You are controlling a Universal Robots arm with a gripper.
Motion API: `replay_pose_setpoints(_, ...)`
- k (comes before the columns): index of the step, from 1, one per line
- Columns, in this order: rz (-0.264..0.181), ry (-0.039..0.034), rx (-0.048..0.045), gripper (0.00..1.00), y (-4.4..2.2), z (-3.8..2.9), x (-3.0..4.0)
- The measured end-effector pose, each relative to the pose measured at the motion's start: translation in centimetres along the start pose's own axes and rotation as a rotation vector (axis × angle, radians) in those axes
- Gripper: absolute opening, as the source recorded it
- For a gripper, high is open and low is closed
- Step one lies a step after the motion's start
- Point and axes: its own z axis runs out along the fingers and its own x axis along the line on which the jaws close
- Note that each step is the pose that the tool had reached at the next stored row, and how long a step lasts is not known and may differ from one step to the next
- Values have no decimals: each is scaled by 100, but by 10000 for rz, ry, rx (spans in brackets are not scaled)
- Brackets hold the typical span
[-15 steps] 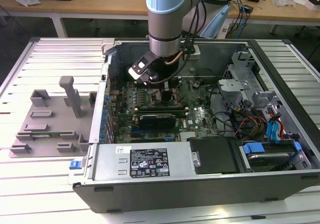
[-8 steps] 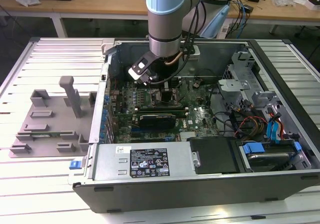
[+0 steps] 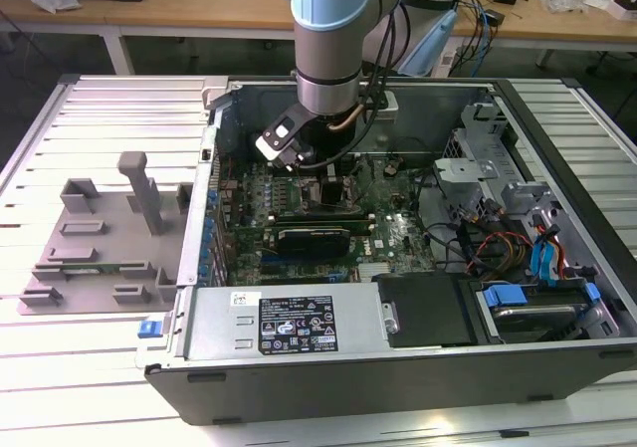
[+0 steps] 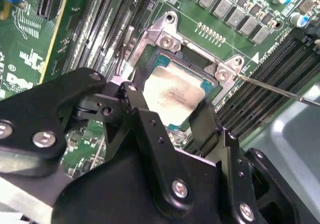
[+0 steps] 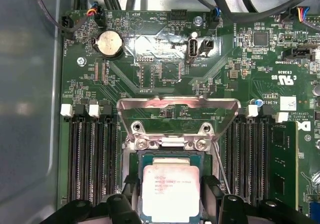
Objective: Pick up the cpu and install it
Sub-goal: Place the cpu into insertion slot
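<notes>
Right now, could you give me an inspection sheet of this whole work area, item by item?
Surface: white slatted table, bearing an open computer case.
Job's things: cpu at the socket, metal bracket standing open.
Clutter: grey plastic fixture on the table, at the exterior view's left of the case.
Gripper: gripper part open around the cpu's opposite edges.
Cables: coloured wires inside the case, exterior view's right.
Surroundings: wooden benches behind.

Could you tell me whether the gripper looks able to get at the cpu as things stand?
Very likely yes: the gripper sits right around the cpu, the hinged metal bracket is flipped open clear of it, and no cable crosses over it.
</notes>
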Motion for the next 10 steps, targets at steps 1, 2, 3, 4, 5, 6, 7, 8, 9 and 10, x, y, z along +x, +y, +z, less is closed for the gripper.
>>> replay_pose_setpoints(1,0,0,0,62,2,-35,0)
replay_pose_setpoints(2,1,-1,0,62,4,-70,0)
replay_pose_setpoints(3,1,0,-1,62,7,-112,0)
replay_pose_setpoints(4,0,0,-1,62,11,-170,1)
replay_pose_setpoints(5,0,0,-1,62,13,-202,1)
replay_pose_setpoints(6,0,3,-3,62,14,-203,1)
replay_pose_setpoints(7,0,1,-2,62,14,-206,1)
replay_pose_setpoints(8,0,1,-1,62,14,-207,1)
replay_pose_setpoints(9,0,0,0,62,14,-209,1)
replay_pose_setpoints(10,0,0,0,60,14,-210,1)
